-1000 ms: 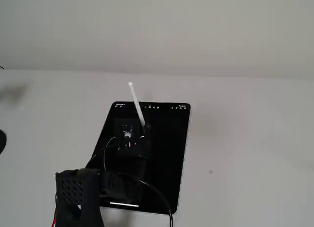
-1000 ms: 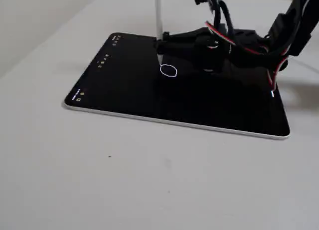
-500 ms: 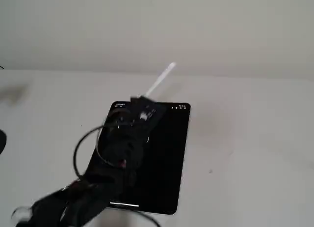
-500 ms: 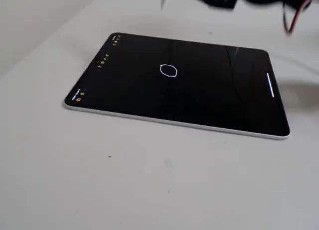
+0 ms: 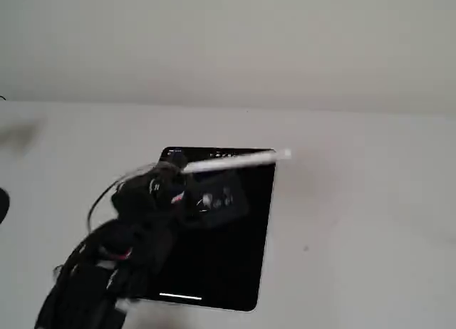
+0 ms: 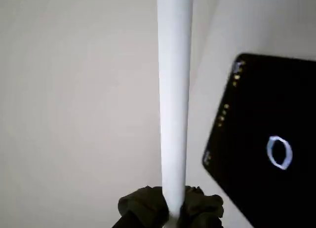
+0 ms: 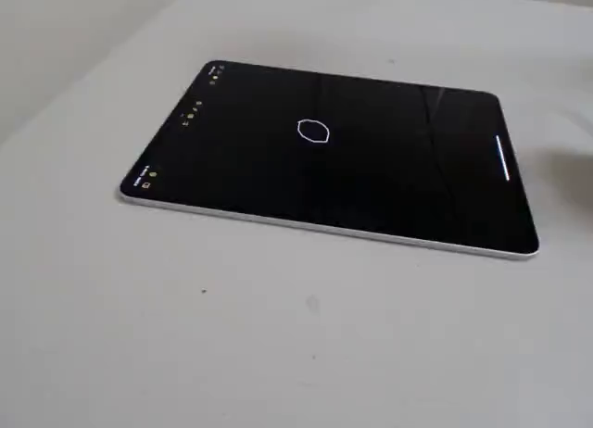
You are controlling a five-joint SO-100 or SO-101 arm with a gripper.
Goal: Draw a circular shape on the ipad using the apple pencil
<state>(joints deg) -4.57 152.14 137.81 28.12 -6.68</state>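
Nearest the wrist camera: white Apple Pencil [image 6: 174, 99], running up the frame from the gripper [image 6: 170, 210], whose dark padded jaws were pressed together on its lower end. Tip out of frame at top in that view.

Pencil, in a fixed view [image 5: 231, 160]: lay near horizontal, raised clear of the screen, its free end past the tablet's top right corner.

Arm [image 5: 117, 243]: black, cabled, entering from lower left of that view and covering the tablet's left part.

iPad [image 7: 371, 182]: flat on the table, screen dark, a few small toolbar icons along one short edge, a thin bar near the other.

Circle [image 7: 313, 132]: one small closed white outline, somewhat irregular, near mid-screen; also seen in the wrist view [image 6: 279, 152].

Step in hand, judged: drawing appeared complete, since the loop was closed and the pencil stood off the glass. Next move would call only for carrying the pencil away without dragging its tip across the screen and adding a stray stroke.

Table [image 7: 232, 335]: plain white, matte, bare but for a couple of small dark specks.

Room: pale, unmarked wall [image 5: 228, 37] behind the table; even, soft light; a blurred dark shape at the left edge, unidentified.
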